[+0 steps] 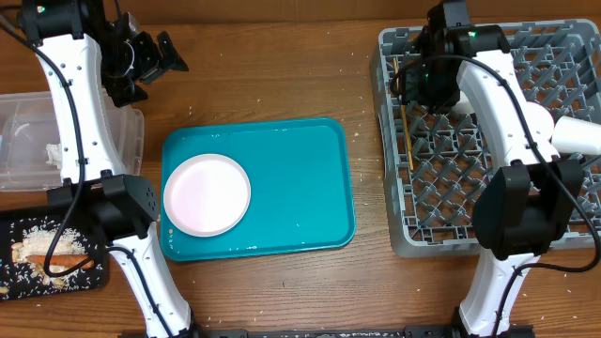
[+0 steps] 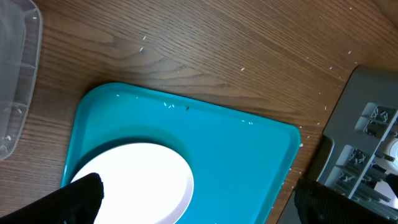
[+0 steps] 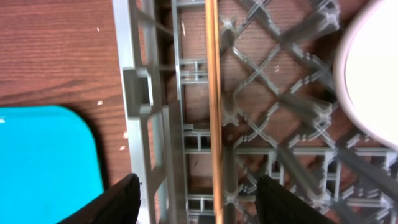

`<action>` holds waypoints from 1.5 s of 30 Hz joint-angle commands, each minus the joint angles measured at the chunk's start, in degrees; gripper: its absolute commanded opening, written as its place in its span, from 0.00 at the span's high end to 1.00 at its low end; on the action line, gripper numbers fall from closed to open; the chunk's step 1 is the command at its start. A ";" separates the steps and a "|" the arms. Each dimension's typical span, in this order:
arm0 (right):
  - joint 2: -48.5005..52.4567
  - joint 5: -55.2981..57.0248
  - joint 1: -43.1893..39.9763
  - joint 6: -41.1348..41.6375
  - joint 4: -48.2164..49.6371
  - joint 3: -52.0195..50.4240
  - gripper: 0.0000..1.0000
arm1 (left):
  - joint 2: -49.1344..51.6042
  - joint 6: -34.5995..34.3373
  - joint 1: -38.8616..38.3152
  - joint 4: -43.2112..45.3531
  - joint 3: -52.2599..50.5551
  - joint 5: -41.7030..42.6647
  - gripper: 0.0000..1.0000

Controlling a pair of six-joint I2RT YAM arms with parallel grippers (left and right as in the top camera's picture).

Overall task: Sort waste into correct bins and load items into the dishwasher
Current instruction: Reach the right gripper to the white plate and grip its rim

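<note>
Overhead only:
- Black tray [image 1: 19, 221] front left, with orange carrot [image 1: 56, 253] and whitish food scraps [image 1: 28, 232] on it.
- Clear tub [image 1: 19, 141] just behind it, a few scraps inside.
- Small plate [image 1: 207, 194], white and round, on the left half of teal tray [image 1: 300, 188].
- White cup [image 1: 577, 134] at the right side of dish rack [image 1: 390, 188].

Right wrist only:
- Close look at chopsticks [image 3: 213, 112]: thin, light wood, reading as one line.
- Lying flat on the rack grid, just inside the left wall and parallel to it.
- Right gripper [image 3: 198, 186] straddling them, jaws well apart, neither finger touching. Nothing held.

Left wrist only:
- Left gripper [image 2: 199, 186] spread wide, empty.
- Looking down on the teal tray, small plate near one finger.
- Fine white crumbs on the bare wood.
</note>
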 commanded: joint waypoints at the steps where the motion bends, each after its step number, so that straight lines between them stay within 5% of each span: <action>1: -1.77 -2.16 1.97 4.44 -2.01 5.18 0.38 | 0.31 0.87 -0.35 0.00 -0.09 0.81 0.00; 6: -5.01 -10.86 7.82 4.70 -2.97 6.01 0.34 | 0.33 0.85 -0.35 0.02 -0.09 0.81 0.00; 11: -4.87 -11.67 18.18 9.92 -0.98 3.78 0.00 | 0.31 0.87 -0.35 0.00 -0.09 0.81 0.00; 20: -2.36 -9.33 32.76 22.21 13.00 -8.74 0.00 | 0.33 0.87 -0.35 0.00 -0.09 0.81 0.00; 29: 3.34 -5.42 43.98 22.53 16.11 -11.02 0.00 | 0.33 0.87 -0.35 0.00 -0.09 0.81 0.00; 45: 5.66 -3.30 45.31 29.83 19.87 -11.02 0.14 | 0.31 0.87 -0.35 0.00 -0.09 0.81 0.00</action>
